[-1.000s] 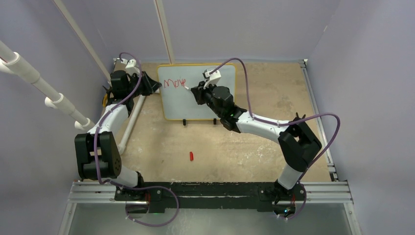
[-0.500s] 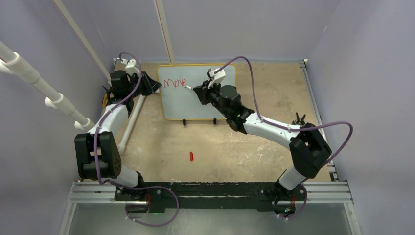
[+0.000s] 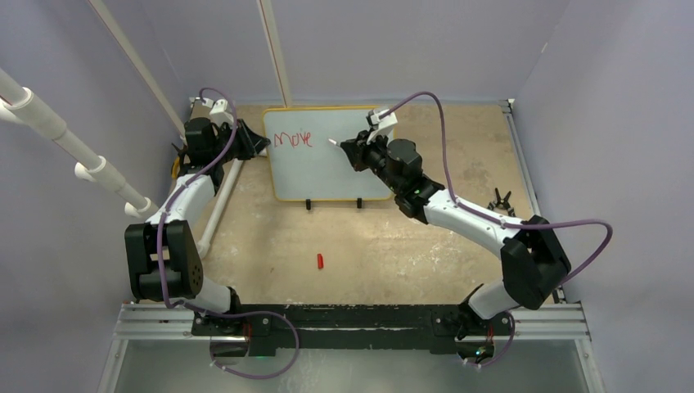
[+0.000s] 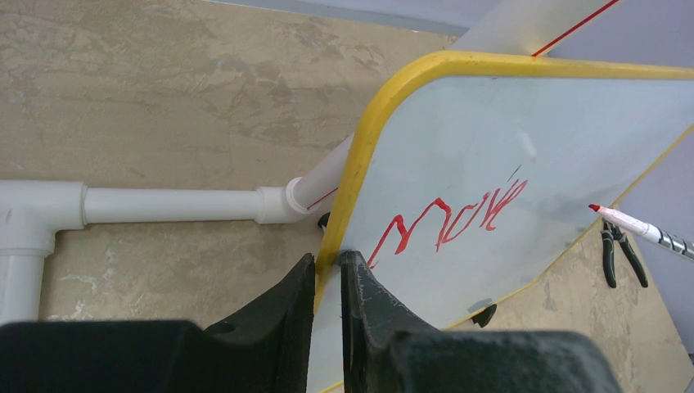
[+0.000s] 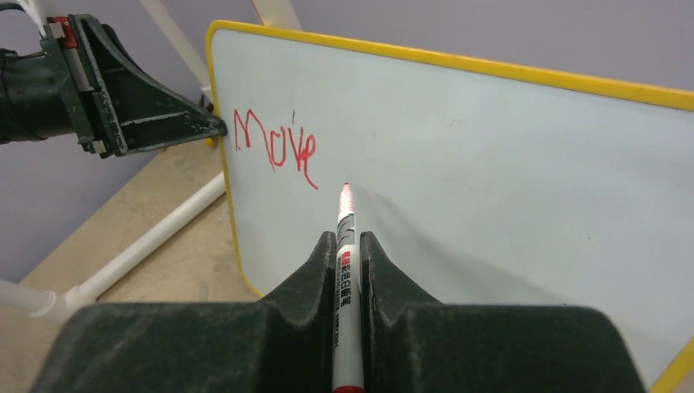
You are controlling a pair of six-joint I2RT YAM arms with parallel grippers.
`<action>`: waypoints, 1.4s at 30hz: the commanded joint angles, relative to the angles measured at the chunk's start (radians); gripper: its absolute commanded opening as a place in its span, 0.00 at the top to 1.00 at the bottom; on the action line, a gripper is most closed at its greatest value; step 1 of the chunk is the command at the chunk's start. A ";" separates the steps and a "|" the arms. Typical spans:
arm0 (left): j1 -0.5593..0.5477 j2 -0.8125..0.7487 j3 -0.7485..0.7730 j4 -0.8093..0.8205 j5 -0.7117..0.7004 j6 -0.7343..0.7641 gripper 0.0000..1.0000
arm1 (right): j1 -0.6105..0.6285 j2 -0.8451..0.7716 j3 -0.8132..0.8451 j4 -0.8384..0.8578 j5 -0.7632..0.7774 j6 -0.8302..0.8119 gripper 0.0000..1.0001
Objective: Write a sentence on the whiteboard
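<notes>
My left gripper (image 4: 329, 259) is pinched shut on the yellow frame of the whiteboard (image 3: 323, 172) at its 9 o'clock edge. I judge that this steadies the propped board so it neither slides nor tips under pen pressure. My right gripper (image 5: 348, 237) is clamped on a red marker (image 5: 347, 278), with the barrel lying along my fingers so the tip leads. The sentence (image 5: 274, 149) reads only "Move", up near the board's 10 o'clock corner. The tip sits just to its 3 o'clock, placed for the next word; whether it touches I cannot tell.
</notes>
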 commanded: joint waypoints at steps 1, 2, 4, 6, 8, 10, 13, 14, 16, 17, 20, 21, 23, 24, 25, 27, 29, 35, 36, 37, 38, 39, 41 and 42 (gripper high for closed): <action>-0.001 -0.006 0.003 0.006 -0.012 0.006 0.85 | -0.003 -0.023 0.005 0.039 0.012 -0.008 1.00; -0.001 -0.005 0.004 0.005 -0.012 0.006 0.85 | -0.005 -0.020 0.006 0.039 0.019 -0.009 1.00; -0.002 -0.002 0.007 0.005 -0.011 0.006 0.85 | -0.010 -0.018 0.000 0.046 0.032 -0.005 1.00; -0.002 -0.003 0.007 0.003 -0.010 0.005 0.85 | -0.015 -0.019 -0.009 0.064 0.033 0.001 1.00; -0.002 -0.004 0.007 0.004 -0.010 0.007 0.85 | -0.017 -0.017 -0.008 0.077 0.038 0.002 1.00; -0.002 -0.004 0.008 0.003 -0.009 0.007 0.85 | -0.019 -0.005 0.000 0.090 0.042 0.000 1.00; -0.001 -0.004 0.008 0.003 -0.008 0.008 0.85 | -0.022 0.019 0.018 0.103 0.040 0.000 1.00; -0.002 -0.004 0.009 0.003 -0.009 0.009 0.85 | -0.022 0.028 0.025 0.109 0.039 0.000 1.00; -0.001 -0.004 0.009 0.004 -0.009 0.009 0.85 | -0.023 0.044 0.035 0.117 0.035 0.000 1.00; -0.002 -0.003 0.008 0.004 -0.009 0.009 0.85 | -0.024 0.048 0.036 0.124 0.032 0.001 1.00; -0.001 -0.003 0.010 0.004 -0.009 0.010 0.85 | -0.023 0.058 0.042 0.136 0.037 0.002 1.00; -0.002 -0.003 0.010 0.003 -0.008 0.010 0.85 | -0.023 0.062 0.044 0.136 0.042 0.002 1.00; -0.002 -0.003 0.010 0.003 -0.007 0.010 0.85 | -0.024 0.067 0.045 0.143 0.053 0.005 1.00; -0.002 -0.003 0.009 0.002 -0.007 0.010 0.85 | -0.023 0.069 0.046 0.150 0.059 0.008 1.00; -0.002 -0.003 0.009 0.003 -0.006 0.010 0.85 | -0.023 0.071 0.047 0.152 0.063 0.008 1.00; -0.002 -0.003 0.010 0.002 -0.005 0.010 0.85 | -0.023 0.079 0.057 0.151 0.069 0.004 1.00; -0.002 -0.004 0.010 0.002 -0.005 0.010 0.85 | -0.023 0.092 0.070 0.147 0.064 -0.001 1.00; -0.001 -0.004 0.011 0.003 -0.004 0.009 0.85 | -0.023 0.129 0.108 0.128 0.035 -0.021 1.00; -0.001 -0.004 0.013 0.004 -0.003 0.008 0.85 | -0.023 0.134 0.113 0.126 0.040 -0.025 1.00; -0.001 -0.004 0.013 0.003 -0.002 0.009 0.85 | -0.023 0.136 0.112 0.128 0.046 -0.028 1.00; -0.001 -0.004 0.013 0.003 -0.001 0.008 0.85 | -0.023 0.137 0.108 0.133 0.045 -0.033 1.00; -0.002 -0.004 0.013 0.005 -0.001 0.007 0.85 | -0.023 0.135 0.100 0.135 0.042 -0.032 1.00; -0.001 -0.004 0.013 0.005 -0.002 0.007 0.85 | -0.023 0.131 0.081 0.134 0.044 -0.024 1.00; -0.001 -0.004 0.013 0.005 -0.003 0.007 0.85 | -0.023 0.128 0.070 0.135 0.045 -0.018 1.00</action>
